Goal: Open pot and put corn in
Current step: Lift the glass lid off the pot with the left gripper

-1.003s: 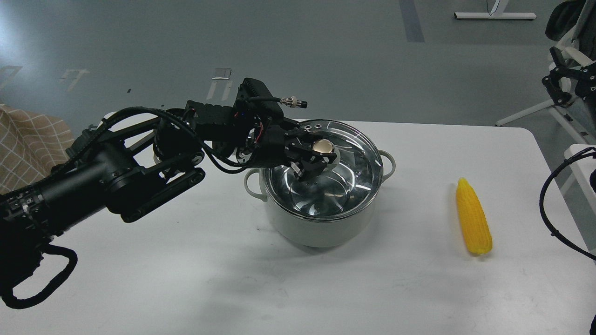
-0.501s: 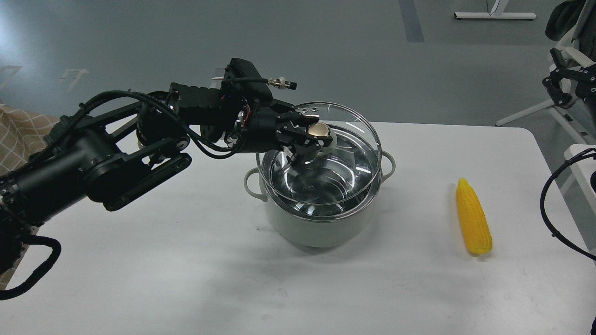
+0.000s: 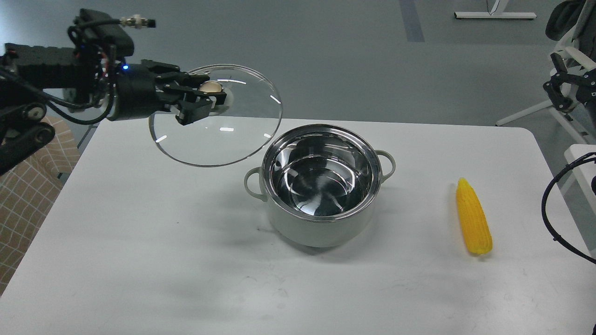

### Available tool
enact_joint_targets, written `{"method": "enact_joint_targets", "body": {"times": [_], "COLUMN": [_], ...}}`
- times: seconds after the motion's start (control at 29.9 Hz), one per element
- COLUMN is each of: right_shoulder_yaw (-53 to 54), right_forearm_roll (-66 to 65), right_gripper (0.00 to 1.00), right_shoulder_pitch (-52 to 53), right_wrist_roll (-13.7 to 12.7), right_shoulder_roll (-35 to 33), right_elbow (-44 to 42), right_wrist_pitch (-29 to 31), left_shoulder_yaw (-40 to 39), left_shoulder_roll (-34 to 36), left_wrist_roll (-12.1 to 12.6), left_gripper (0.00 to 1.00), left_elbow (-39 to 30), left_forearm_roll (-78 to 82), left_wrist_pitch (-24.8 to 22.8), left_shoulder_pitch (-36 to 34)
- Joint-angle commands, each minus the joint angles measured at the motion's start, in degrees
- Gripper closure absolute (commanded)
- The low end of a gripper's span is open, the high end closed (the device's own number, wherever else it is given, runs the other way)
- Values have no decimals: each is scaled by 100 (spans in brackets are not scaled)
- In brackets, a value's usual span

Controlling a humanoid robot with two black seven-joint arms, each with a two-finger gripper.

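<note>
The pale grey-green pot [image 3: 321, 228] stands open at the middle of the white table [image 3: 186, 260], its shiny steel inside empty. My left gripper [image 3: 205, 100] is shut on the gold knob of the glass lid [image 3: 223, 139] and holds the lid in the air, up and left of the pot, tilted. The yellow corn [image 3: 474, 217] lies on the table to the right of the pot, pointed end away from me. Only a black cable [image 3: 556, 204] and the gripper of my right arm show at the right edge.
A checked beige cloth [image 3: 23, 200] is beside the table's left edge. White furniture legs and black equipment [image 3: 565, 83] stand on the grey floor at the far right.
My left gripper has lifted the glass lid off the pot and carried it up and to the left. The pot now stands uncovered. The corn has not moved.
</note>
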Motion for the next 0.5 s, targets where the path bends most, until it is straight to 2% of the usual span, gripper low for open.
{"method": "enact_joint_targets", "body": {"times": [0.0, 0.27, 0.47], "right_shoulder_yaw": [-1, -1, -1], "right_forearm_roll": [0, 0, 0], "right_gripper": [0, 0, 0], "right_shoulder_pitch": [-7, -7, -34], "right_wrist_roll": [-9, -9, -9], "right_shoulder_roll": [1, 45, 28], "right_elbow": [-8, 1, -8], "right_wrist_pitch": [0, 0, 0], "left_shoulder_yaw": [18, 36, 45], "left_shoulder_roll": [519, 670, 284], "left_wrist_roll": [-268, -286, -304], "left_gripper": [55, 55, 55], "left_elbow": [33, 401, 1455], "left_forearm_roll": [-67, -480, -498], "left_wrist_pitch": [368, 764, 1176], "left_shoulder_pitch": [568, 1369, 2028]}}
